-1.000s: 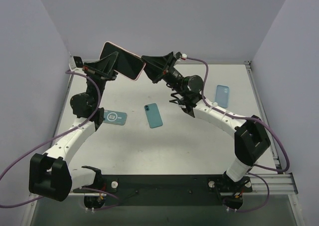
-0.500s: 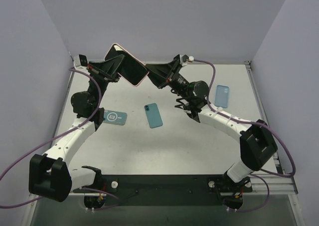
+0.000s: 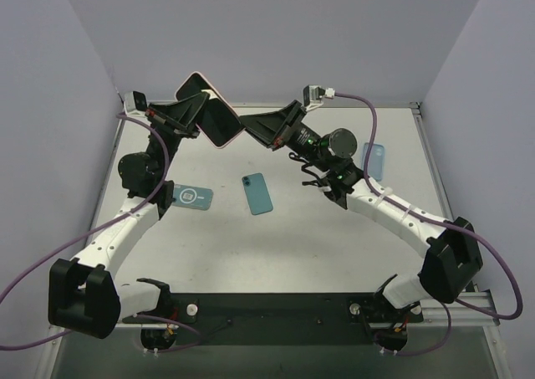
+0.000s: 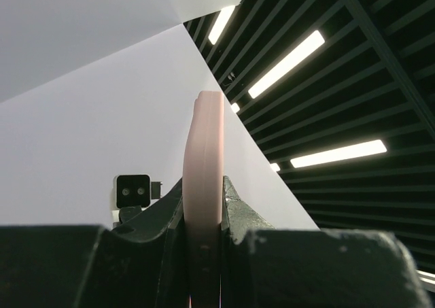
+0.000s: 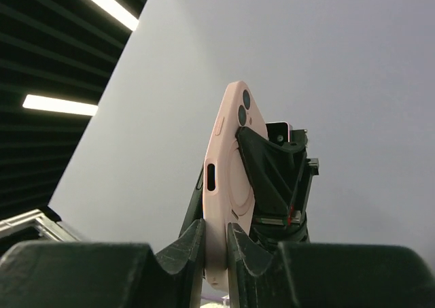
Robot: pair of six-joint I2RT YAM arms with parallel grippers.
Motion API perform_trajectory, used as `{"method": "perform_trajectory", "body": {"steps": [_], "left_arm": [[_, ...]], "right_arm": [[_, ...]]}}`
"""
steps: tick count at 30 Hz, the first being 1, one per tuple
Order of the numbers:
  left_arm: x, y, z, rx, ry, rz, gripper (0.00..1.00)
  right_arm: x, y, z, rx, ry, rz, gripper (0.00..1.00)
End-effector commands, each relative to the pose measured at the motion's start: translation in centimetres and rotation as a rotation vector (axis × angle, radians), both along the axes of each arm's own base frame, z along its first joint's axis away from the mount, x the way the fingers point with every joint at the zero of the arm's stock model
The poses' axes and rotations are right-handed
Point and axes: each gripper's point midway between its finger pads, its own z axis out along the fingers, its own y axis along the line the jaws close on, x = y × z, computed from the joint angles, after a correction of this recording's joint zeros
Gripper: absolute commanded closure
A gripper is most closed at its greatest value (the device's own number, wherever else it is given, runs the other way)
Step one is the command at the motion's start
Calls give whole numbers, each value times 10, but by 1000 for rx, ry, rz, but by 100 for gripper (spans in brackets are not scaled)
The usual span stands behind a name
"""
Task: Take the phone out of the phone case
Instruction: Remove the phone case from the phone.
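Note:
The phone in its pink case [image 3: 211, 113] is held up in the air above the back left of the table. My left gripper [image 3: 197, 111] is shut on one end of it; in the left wrist view the case edge [image 4: 203, 151] stands upright between the fingers [image 4: 234, 206]. My right gripper [image 3: 247, 129] is shut on the other end. In the right wrist view the case back [image 5: 228, 158] with its camera lenses faces right, pinched low between my fingers [image 5: 192, 243], and the left gripper [image 5: 272, 179] shows behind it.
A teal phone [image 3: 257, 193] lies flat mid-table. A teal case with a round mark [image 3: 193, 197] lies to its left, near the left arm. A light blue case [image 3: 374, 160] lies at the right, partly behind the right arm. Grey walls enclose the table.
The right arm has swung its elbow out to the right and its gripper now sits on the phone's end. The phone has tilted and shifted slightly; the left gripper keeps its hold.

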Motion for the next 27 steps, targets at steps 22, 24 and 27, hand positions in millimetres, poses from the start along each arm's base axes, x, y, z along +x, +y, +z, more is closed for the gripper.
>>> {"method": "perform_trajectory", "body": {"steps": [22,24,27], "left_arm": [[-103,2,41,-36,-310,-96,100],[-104,2,39,-38,-306,-93,100],[-104,1,37,-43,-301,-93,100]], "right_arm": [[-24,63,-149,-676,171,245,79],[-23,67,-150,-675,173,249,77],[-20,74,-146,-648,175,261,75]]}}
